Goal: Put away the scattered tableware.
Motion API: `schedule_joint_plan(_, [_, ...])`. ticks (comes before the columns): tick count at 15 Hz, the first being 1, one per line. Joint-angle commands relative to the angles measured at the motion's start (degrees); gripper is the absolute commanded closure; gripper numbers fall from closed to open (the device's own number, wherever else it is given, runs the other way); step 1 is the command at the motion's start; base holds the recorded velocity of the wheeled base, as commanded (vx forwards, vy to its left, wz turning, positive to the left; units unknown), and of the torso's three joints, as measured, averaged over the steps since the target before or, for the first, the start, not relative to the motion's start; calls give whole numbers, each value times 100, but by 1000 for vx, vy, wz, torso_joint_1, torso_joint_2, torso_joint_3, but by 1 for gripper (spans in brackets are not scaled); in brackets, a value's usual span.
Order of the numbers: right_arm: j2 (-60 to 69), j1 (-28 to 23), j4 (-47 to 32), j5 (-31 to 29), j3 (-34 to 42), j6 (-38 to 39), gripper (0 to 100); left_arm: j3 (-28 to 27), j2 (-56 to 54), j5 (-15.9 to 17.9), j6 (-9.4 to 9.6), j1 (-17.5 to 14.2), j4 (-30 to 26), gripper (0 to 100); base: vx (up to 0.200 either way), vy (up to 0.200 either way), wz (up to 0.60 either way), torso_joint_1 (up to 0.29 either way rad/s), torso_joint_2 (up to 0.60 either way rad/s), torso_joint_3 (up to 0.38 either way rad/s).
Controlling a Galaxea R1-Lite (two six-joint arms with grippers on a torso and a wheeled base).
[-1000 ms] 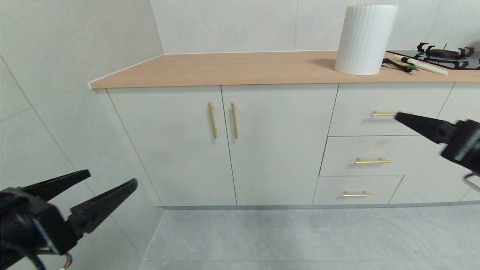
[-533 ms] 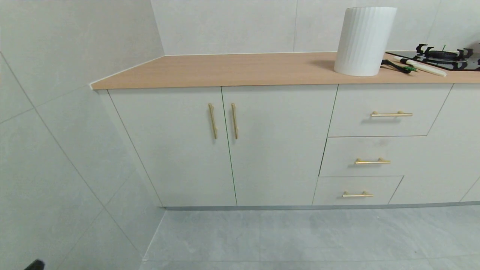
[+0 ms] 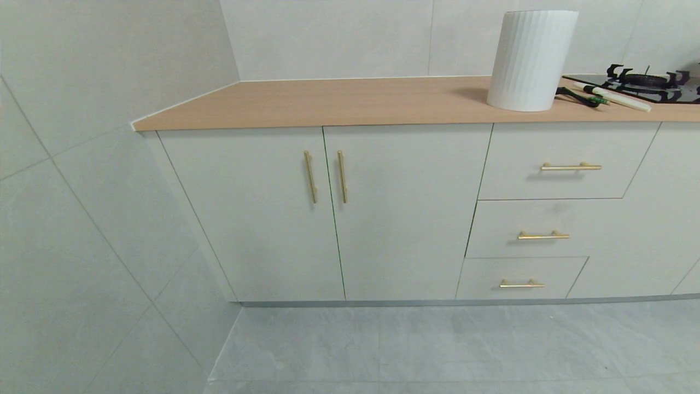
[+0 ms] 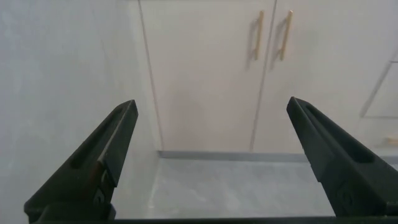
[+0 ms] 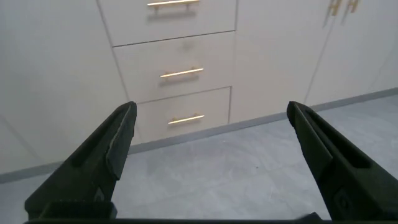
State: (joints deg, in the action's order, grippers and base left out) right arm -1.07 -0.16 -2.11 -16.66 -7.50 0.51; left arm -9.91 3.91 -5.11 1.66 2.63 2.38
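Observation:
On the wooden countertop (image 3: 339,101), at the far right, lie a black-handled utensil (image 3: 575,95) and a white-handled utensil (image 3: 623,99), close beside a tall white ribbed container (image 3: 533,60). My left gripper (image 4: 211,104) is open and empty, held low above the grey floor and facing the double cabinet doors (image 4: 205,68). My right gripper (image 5: 211,107) is also open and empty, low in front of the drawers (image 5: 180,65). Both are far from the utensils.
A black stove grate (image 3: 648,79) sits at the counter's right end. Below are two cabinet doors with gold handles (image 3: 326,175) and three drawers with gold pulls (image 3: 570,166). A tiled wall (image 3: 82,164) closes the left side. The grey floor (image 3: 410,345) lies in front.
Both grippers, held up at the head view's lower left and right a second ago, have dropped out of that view. The head camera has shifted slightly.

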Motion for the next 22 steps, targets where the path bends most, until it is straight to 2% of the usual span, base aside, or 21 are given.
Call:
schedule_joint_plan(1, [98,-19,721,5,750,-25,0,578,-391,106,159,-246,61,0,0,0,0,0,0,0])
schedule_joint_plan(2, [98,-19,545,234,750,-7,0,868,-391,133,186,-246,79,0,0,0,0,0,0,0])
schedule_joint_plan(3, [98,-11,483,550,750,-7,0,991,-391,212,186,-255,8,0,0,0,0,0,0,0])
schedule_joint_plan(4, [98,-11,483,603,750,-7,0,991,-391,247,168,-246,-9,0,0,0,0,0,0,0])
schedule_joint_plan(5, [98,-11,492,1016,750,-34,0,991,-391,713,28,-246,-238,0,0,0,0,0,0,0])
schedule_joint_plan(7, [98,-11,123,1508,732,-209,0,991,-391,731,19,-246,-255,0,0,0,0,0,0,0])
schedule_joint_plan(12, [98,-11,220,1508,750,-201,0,991,-391,731,28,-246,-264,0,0,0,0,0,0,0])
schedule_joint_plan(17, [98,-11,228,1526,750,-174,0,991,-391,731,-104,-246,-264,0,0,0,0,0,0,0])
schedule_joint_plan(22, [98,-11,228,1526,750,-122,0,991,-391,731,-52,-246,-255,0,0,0,0,0,0,0])
